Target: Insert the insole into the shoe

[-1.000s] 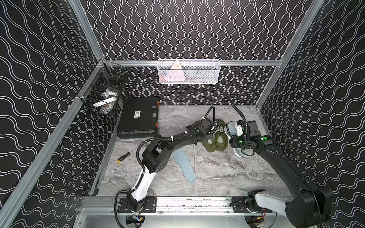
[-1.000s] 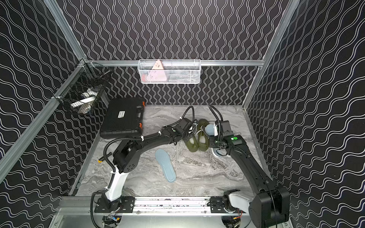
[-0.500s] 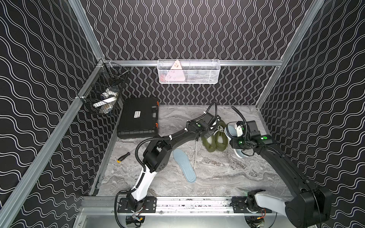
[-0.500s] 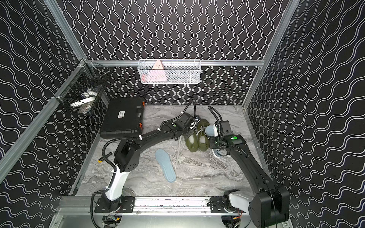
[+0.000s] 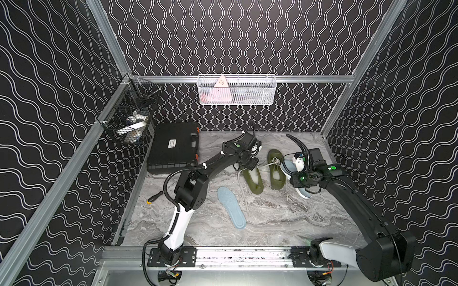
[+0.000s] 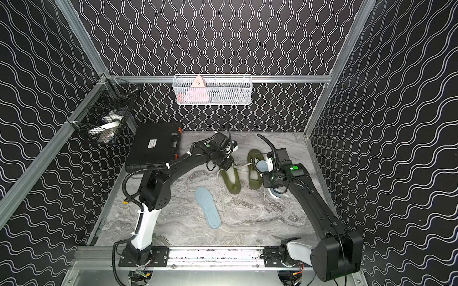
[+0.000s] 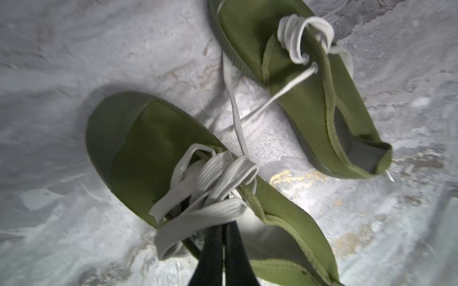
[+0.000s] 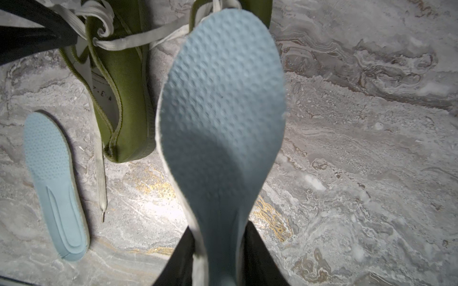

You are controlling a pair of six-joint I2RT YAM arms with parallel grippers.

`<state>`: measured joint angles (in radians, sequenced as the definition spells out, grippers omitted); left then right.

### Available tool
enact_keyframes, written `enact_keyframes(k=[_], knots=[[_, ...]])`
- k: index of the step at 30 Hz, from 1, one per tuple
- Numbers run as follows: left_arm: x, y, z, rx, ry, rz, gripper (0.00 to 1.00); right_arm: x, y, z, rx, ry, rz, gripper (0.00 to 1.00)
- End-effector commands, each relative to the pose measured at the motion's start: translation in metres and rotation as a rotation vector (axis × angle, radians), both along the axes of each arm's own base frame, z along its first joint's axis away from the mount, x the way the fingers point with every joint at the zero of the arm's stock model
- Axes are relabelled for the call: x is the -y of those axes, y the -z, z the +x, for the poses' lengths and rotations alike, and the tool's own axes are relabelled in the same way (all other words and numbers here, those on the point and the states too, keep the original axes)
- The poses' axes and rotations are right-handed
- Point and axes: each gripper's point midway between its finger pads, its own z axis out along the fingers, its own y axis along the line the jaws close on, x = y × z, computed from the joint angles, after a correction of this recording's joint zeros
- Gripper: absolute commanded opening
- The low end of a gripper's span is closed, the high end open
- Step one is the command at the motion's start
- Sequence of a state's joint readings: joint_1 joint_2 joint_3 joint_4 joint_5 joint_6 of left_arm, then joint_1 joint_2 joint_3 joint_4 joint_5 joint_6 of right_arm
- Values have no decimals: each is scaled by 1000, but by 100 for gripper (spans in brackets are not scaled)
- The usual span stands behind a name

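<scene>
Two olive-green shoes lie side by side on the marble table, the left shoe [image 5: 255, 180] [image 6: 231, 180] [image 7: 148, 138] and the right shoe [image 5: 276, 173] [image 6: 255, 173] [image 7: 309, 99]. My left gripper [image 7: 223, 225] [image 5: 250, 164] is shut at the left shoe's opening, its tips closed on a white lace band [image 7: 210, 213]. My right gripper [image 8: 220, 232] holds the heel end of a pale blue insole [image 8: 223, 111] [image 5: 288, 167]. The insole's toe end points over the right shoe. A second blue insole [image 5: 231, 208] [image 6: 208, 208] [image 8: 54, 183] lies loose in front of the shoes.
A black tool case [image 5: 173, 148] sits at the back left, with a screwdriver [image 5: 155, 198] by the left edge. A black wire basket [image 5: 128, 121] hangs on the left rail and a white mesh basket [image 5: 236, 90] on the back wall. A loose lace [image 5: 244, 198] trails forward.
My left gripper has closed at the left shoe's laces and shifted slightly back and left. The right arm with its insole has hardly moved.
</scene>
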<state>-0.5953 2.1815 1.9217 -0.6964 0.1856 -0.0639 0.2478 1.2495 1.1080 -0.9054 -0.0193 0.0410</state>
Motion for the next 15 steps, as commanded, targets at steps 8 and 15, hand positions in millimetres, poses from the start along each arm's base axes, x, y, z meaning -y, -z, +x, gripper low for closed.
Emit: enact_keyframes(k=[8, 15], knots=[[4, 5, -32, -262, -115, -265, 0, -26, 4, -27, -110, -168, -63, 32], [-1, -5, -34, -323, -183, -406, 0, -64, 8, -33, -120, -271, -70, 32]])
